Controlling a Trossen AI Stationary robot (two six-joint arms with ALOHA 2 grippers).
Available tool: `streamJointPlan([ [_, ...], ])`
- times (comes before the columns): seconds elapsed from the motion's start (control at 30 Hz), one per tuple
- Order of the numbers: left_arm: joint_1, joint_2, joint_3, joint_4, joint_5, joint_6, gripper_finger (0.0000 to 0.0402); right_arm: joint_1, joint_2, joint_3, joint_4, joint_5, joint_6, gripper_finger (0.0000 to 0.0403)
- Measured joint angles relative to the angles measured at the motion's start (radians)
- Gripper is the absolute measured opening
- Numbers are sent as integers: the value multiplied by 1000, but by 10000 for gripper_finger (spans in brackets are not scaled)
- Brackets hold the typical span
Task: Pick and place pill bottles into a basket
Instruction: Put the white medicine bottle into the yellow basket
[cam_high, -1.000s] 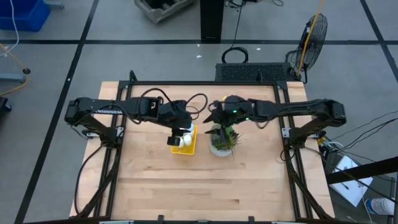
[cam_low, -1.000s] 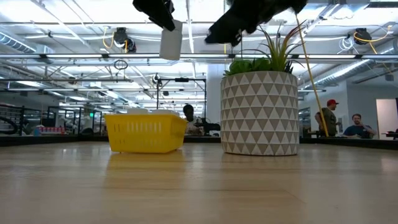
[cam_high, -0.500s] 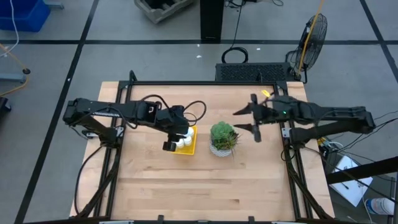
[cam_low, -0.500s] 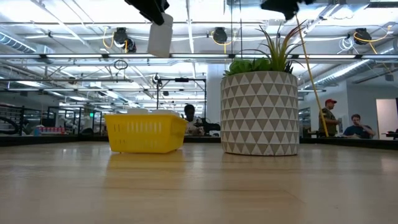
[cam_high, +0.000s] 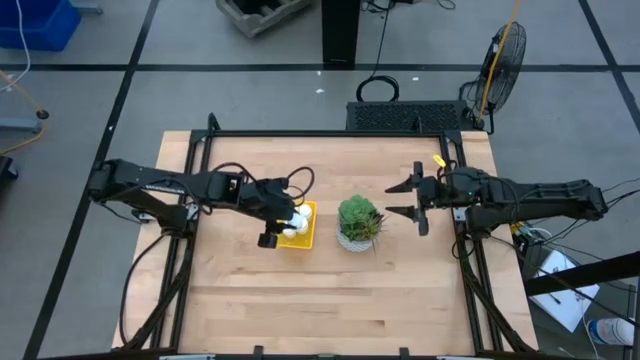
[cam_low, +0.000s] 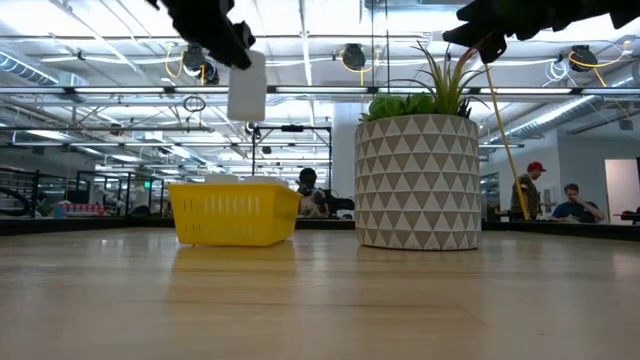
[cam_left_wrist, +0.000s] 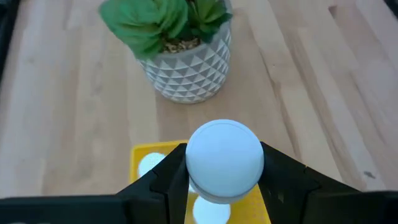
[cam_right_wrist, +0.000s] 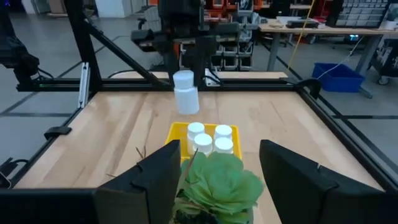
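Left gripper (cam_low: 225, 45) clenched on fifth pill bottle (cam_low: 246, 86), held upright in air, upper left of low view, just over near edge of basket (cam_low: 234, 213). Four pill bottles (cam_right_wrist: 209, 137) stood packed inside basket, centre of right wrist frame. Right gripper (cam_high: 412, 200) parked right of potted plant (cam_high: 358, 222), fingers apart, empty. Advice: shift over remaining free slot, lower straight down, release only once low, avoid knocking neighbours.

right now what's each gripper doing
left gripper: shut on a pill bottle, above the basket
right gripper: open, empty
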Motion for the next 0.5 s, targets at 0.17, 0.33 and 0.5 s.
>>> streamJointPlan([
  [0.17, 0, 0, -126, 124, 31, -40, 161, 0, 0, 0, 3, 1, 0, 210],
  [0.33, -9, 0, -225, 279, 58, -63, 161, 0, 0, 0, 12, 24, 0, 210],
  [0.5, -21, 7, -261, 348, 68, -81, 161, -1, 3, 0, 25, 25, 0, 210],
])
